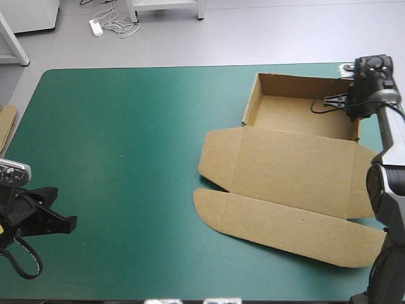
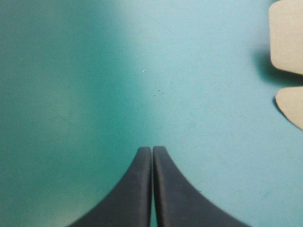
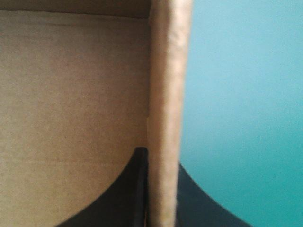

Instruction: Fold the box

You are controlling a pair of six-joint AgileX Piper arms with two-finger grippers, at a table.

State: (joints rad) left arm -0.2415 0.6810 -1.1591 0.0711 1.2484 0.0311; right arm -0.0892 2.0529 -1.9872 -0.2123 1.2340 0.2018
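Right tool is pinching the right wall of the box, nearly pressed together. One black finger is inside the tray and the other is outside, on the teal-green side. From above, its fingertips are hard to make out against my own wrist.

The box sits toward the far right of the tabletop as an open tray, with its lid lying flat toward the near edge. The board is plain brown, and my arm covers the lid's right end.

Left tool is pressed together on nothing. It is over bare cover near the near left corner, well apart from the box. Its wrist view catches only two rounded flap corners, cut off at the side.

A strip of more board shows at the tabletop's left edge, mostly out of view.
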